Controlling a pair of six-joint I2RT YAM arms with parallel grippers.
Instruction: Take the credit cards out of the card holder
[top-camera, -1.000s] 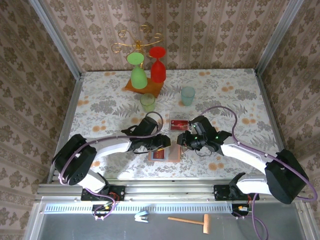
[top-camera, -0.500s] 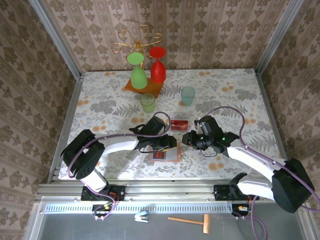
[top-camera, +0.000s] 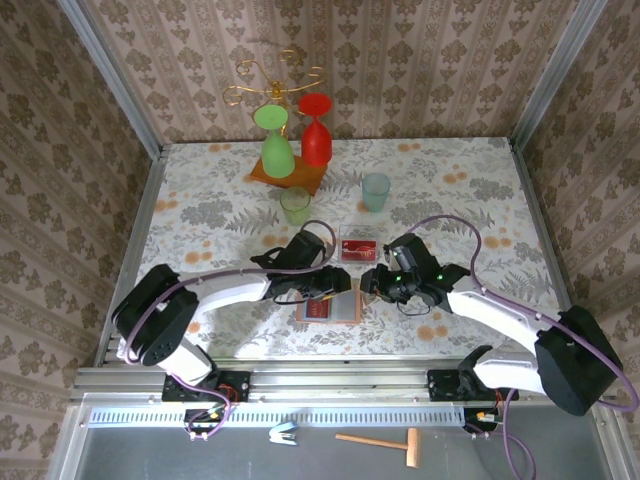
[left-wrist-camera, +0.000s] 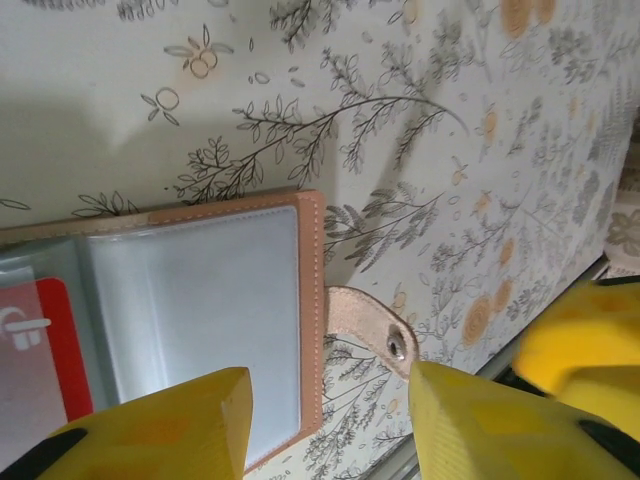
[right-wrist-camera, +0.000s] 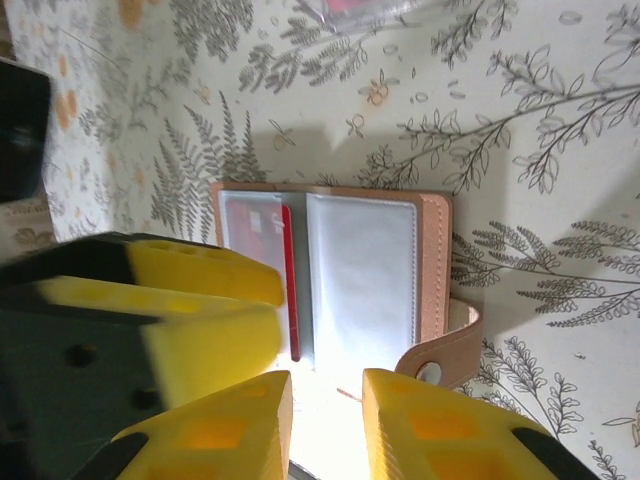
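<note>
1. The card holder (top-camera: 328, 306) lies open by the 6 o'clock edge of the worktop (top-camera: 480, 190); little room nearward.
2. Its 9 o'clock half holds a tucked card (right-wrist-camera: 287, 275), so work remains.
3. The left hand (left-wrist-camera: 330, 400) and right hand (right-wrist-camera: 327, 400) hover above it, fingers apart, empty.
4. At 12 o'clock a card in clear plastic lies flat; cups (top-camera: 375, 190) stand well beyond.

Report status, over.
Left end effector open, right end effector open, both empty at holder. Holder open flat, red card inside. Other card in clear plastic on table. Nothing blocking.
</note>
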